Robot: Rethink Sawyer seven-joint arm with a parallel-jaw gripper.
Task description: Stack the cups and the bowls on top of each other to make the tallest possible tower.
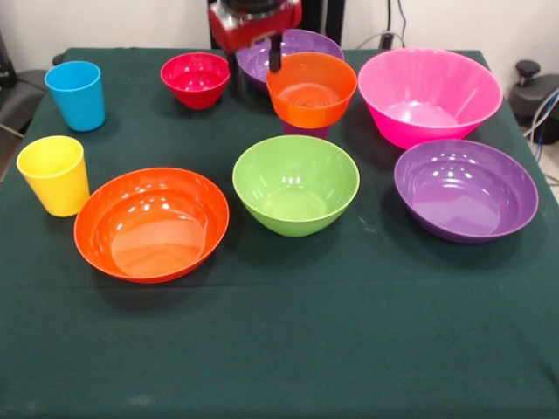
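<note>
Small orange bowl [312, 90] atop purple cup [306, 130], below fingers [274, 58].

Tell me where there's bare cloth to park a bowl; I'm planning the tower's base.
The widest free patch is the near strip of the table, in front of the wide orange bowl, green bowl and near purple bowl. A smaller gap lies between the blue cup and red bowl. The far middle is crowded.

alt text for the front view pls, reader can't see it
A small orange bowl sits on a purple cup at the middle of a green-clothed table, with the red end effector at its far rim. Eight other bowls and cups stand separately around it.
</note>
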